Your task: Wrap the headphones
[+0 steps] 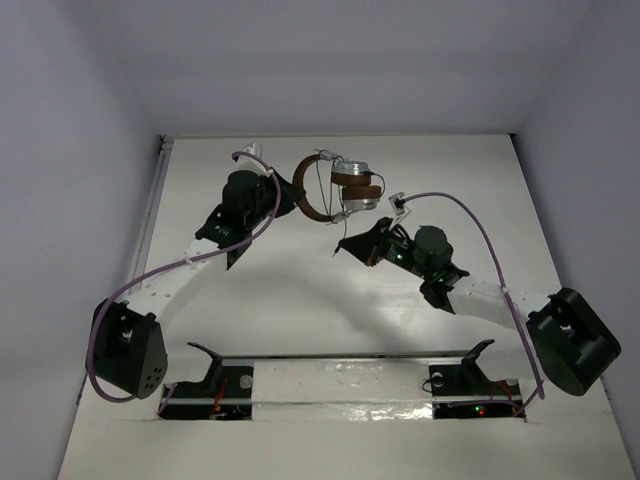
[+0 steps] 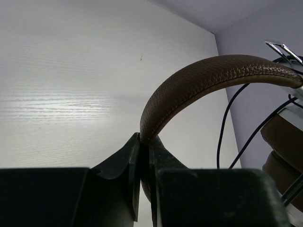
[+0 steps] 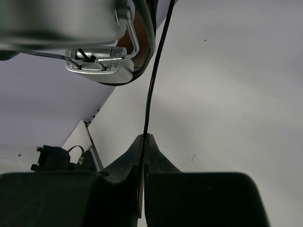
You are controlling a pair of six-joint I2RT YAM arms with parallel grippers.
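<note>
The headphones (image 1: 345, 188) are held up above the table at the back centre, brown headband (image 1: 308, 195) to the left, silver earcups (image 1: 355, 170) to the right. My left gripper (image 1: 296, 196) is shut on the headband (image 2: 199, 80); its jaws pinch the band's middle. My right gripper (image 1: 340, 246) is shut on the thin dark cable (image 3: 151, 90), which runs taut up from its fingertips to the earcups (image 3: 94, 71). More cable loops hang beside the ear pads (image 2: 284, 142).
White table (image 1: 300, 300) inside white walls. Purple arm cables (image 1: 470, 215) arch over both arms. A dark rail with mounts (image 1: 340, 365) lies along the near edge.
</note>
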